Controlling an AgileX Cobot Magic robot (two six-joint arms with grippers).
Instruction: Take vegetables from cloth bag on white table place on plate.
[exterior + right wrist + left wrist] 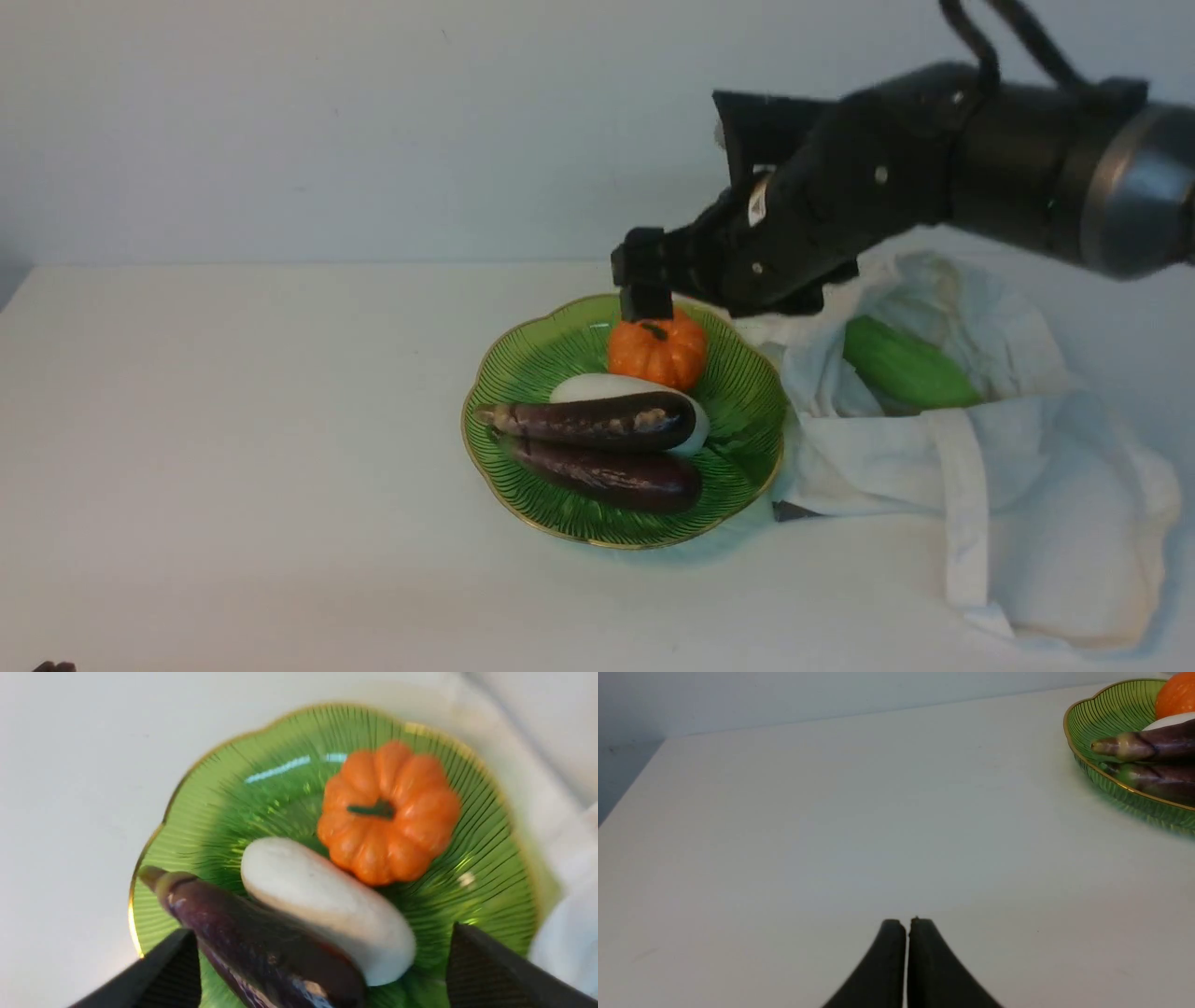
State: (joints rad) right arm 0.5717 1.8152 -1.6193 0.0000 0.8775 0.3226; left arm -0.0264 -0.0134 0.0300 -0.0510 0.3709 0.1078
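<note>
Hidden or cut off: in the front view my right arm covers the far rim of the plate (523, 373) and the upper left of the cloth bag (1027, 485). The green gourd (901, 366) lies in the bag's open mouth, its lower end tucked under fabric. A small dark object (794, 511) shows beneath the bag's edge next to the plate; I cannot tell what it is.

Writing: a white sticker (758, 201) sits on my right wrist housing, too small to read.

View differences: the front view shows only one finger of my right gripper (321, 933), directly above the pumpkin (658, 350). The right wrist view shows both fingers spread wide, holding nothing, above the plate. That view is blurred and shows parts of two eggplants. The front view shows two eggplants (597, 422) lying side by side, the farther one resting against the white vegetable (597, 385). The pumpkin touches the white vegetable.

My left gripper (906, 924) shows only in the left wrist view, with fingertips pressed together, gripping nothing, over the bare table (233, 420). That view cuts the plate off at its edge.
</note>
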